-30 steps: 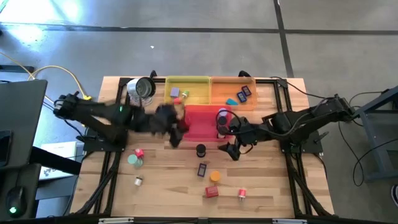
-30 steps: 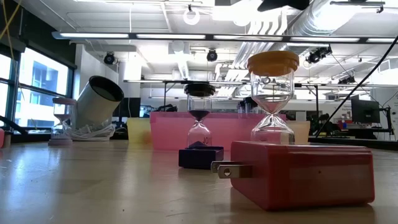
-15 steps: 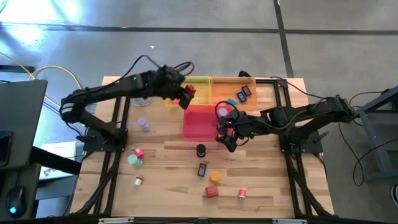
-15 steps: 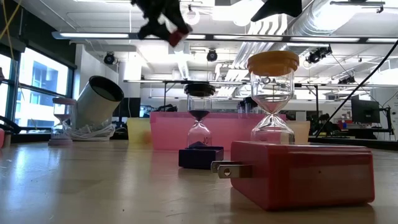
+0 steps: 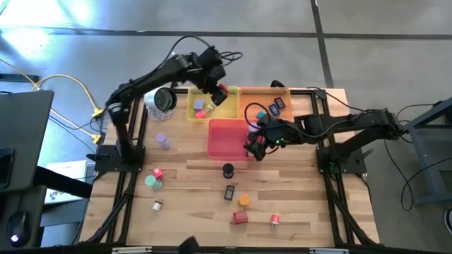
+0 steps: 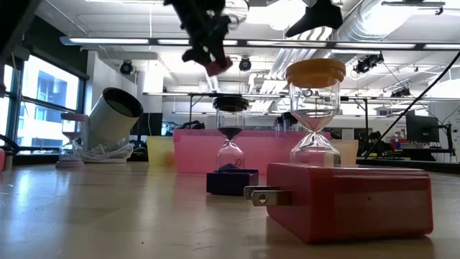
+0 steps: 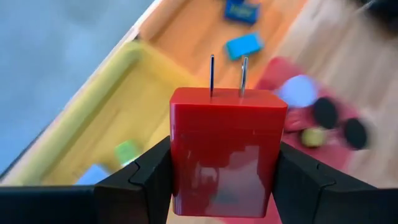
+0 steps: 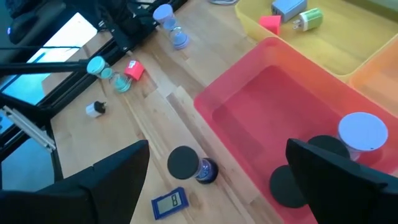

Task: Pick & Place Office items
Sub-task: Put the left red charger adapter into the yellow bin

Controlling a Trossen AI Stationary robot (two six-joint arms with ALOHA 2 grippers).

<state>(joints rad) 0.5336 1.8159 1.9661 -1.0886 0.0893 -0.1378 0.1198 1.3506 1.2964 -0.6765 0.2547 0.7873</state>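
Left gripper (image 5: 219, 90) is clamped on a red plug block (image 7: 227, 149), held high over the yellow tray (image 5: 212, 113) near its border with the orange tray (image 5: 265, 99); the tray lies straight below the claw. The block's prongs point away from the wrist, its long axis running along the fingers. Right gripper (image 5: 256, 144), jaws wide and holding nothing, hovers at the pink tray (image 5: 227, 137) edge. Counted: three trays; in the yellow tray three small pieces; in the orange tray three blue pieces; loose on the table about nine items, left arm nearer most
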